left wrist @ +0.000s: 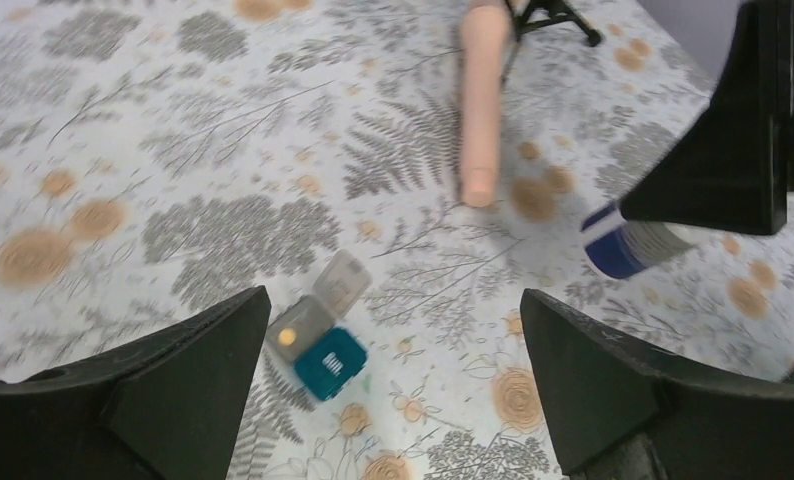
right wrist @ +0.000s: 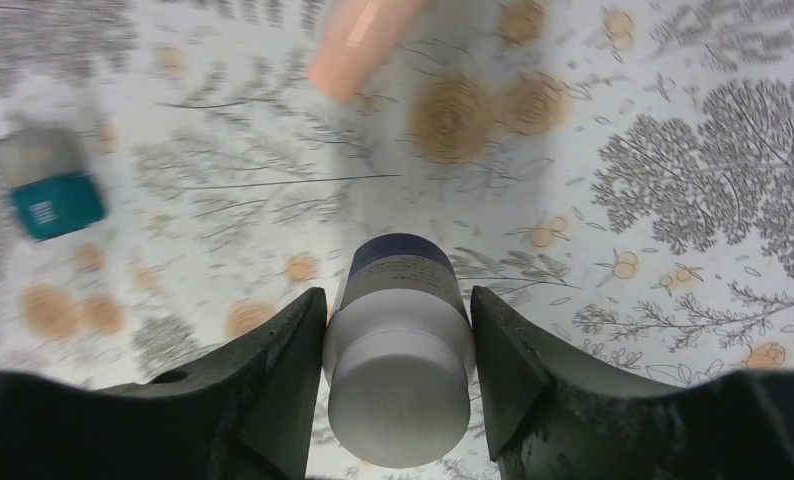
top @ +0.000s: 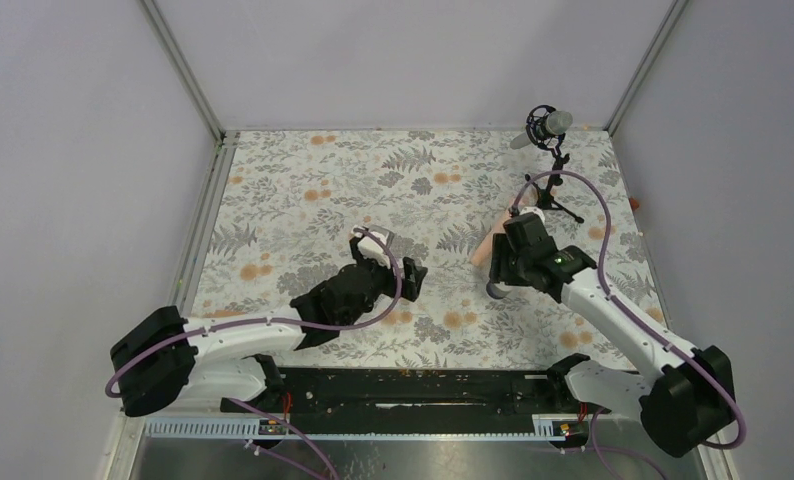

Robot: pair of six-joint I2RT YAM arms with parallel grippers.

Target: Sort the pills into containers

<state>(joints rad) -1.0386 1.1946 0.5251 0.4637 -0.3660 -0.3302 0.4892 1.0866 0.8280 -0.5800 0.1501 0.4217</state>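
Two arm bases sit at the near edge of the floral tabletop [top: 293, 180]. The left arm [top: 235, 340] reaches in from near left, the right arm [top: 623, 322] from near right.

The left fingers [left wrist: 238, 325] are spread wide apart and hold nothing. In the left wrist view the teal box [left wrist: 329, 363] sits on the tabletop low in the gap between them, nearer the left finger and touching neither. Its grey compartment is open with the clear lid [left wrist: 342, 280] flipped back to the far side. A small yellow pill [left wrist: 287, 337] lies in that compartment. In the top view the box is hidden by the left arm's black wrist.

Right of the box and well apart from it, the right fingers [right wrist: 303, 335] are clamped on the white bottle [right wrist: 398, 375], one finger on each side of its body. The cap is on and points back at the wrist camera, while the dark-label end points away. The bottle is tilted, and I cannot tell whether its far end touches the tabletop. From the left wrist it shows as a blue-and-white end poking out under a black finger.

Farther out, a peach cylinder [left wrist: 481, 100] lies flat just beyond the bottle, with its long axis running near to far.

At far right, the black microphone [top: 547, 124] stands on its tripod [top: 555, 205], near the right wall.
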